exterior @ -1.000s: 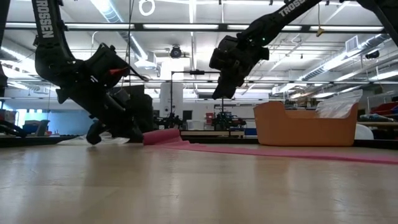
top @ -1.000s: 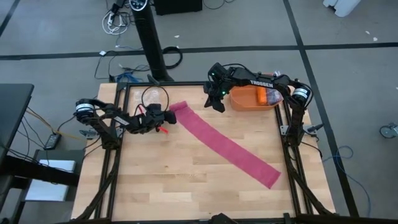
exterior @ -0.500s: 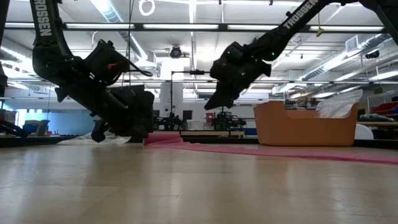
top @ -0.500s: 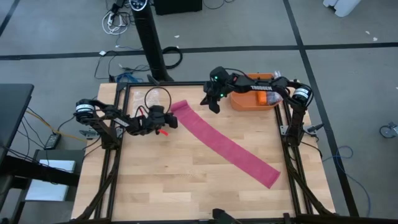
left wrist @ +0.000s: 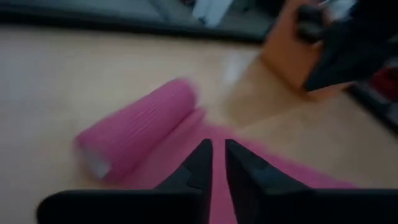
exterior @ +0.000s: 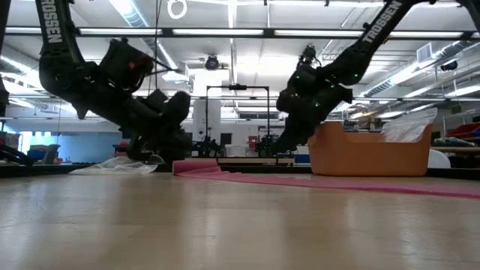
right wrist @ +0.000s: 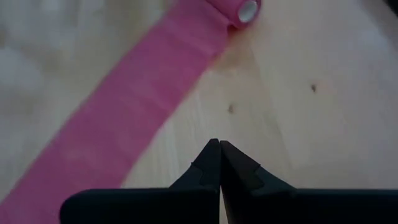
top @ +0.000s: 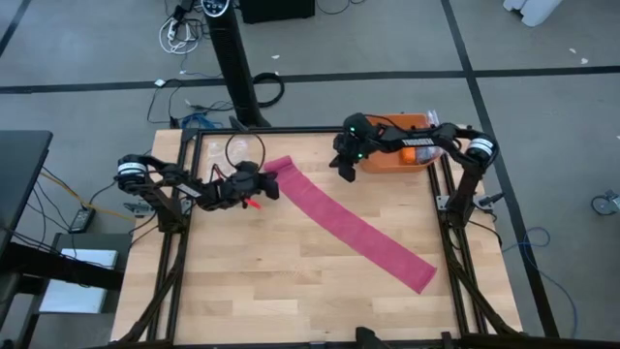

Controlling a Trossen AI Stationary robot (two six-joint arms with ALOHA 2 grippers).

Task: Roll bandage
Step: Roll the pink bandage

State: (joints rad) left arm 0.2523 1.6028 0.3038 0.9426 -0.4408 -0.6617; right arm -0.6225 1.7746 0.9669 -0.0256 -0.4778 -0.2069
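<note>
Nearest the front edge of the wooden table [top: 291, 281], the free end of the bandage [top: 354, 230] lies flat. From there the magenta strip runs diagonally back toward the far left, where a few turns are already wound into a short roll. In the left wrist view that roll [left wrist: 134, 134] shows as a stubby ribbed cylinder with a pale core at its end, and the flat band leads away from it.

The left gripper [top: 272, 186] sits just beside the rolled end, low over the table. Its fingers [left wrist: 198, 167] stand a narrow slit apart with nothing between them, so the roll lies loose. The right gripper [top: 345, 173] hangs above bare wood beside the strip's middle, near the orange bin [top: 392, 158] at the far right. Its fingers [right wrist: 211, 163] are pressed together and hold nothing.

The fabric looks light, soft and stretchy, with a crepe texture that likely clings to itself. The loose turns would probably spring open if left alone. The sensible hold seems to be across the roll's width, pinching the cylinder at its ends or pressing on top, while the flat tail is kept lightly taut so it winds straight.

Beyond the roll, clear crinkly plastic [exterior: 116, 166] lies at the table's far left.
</note>
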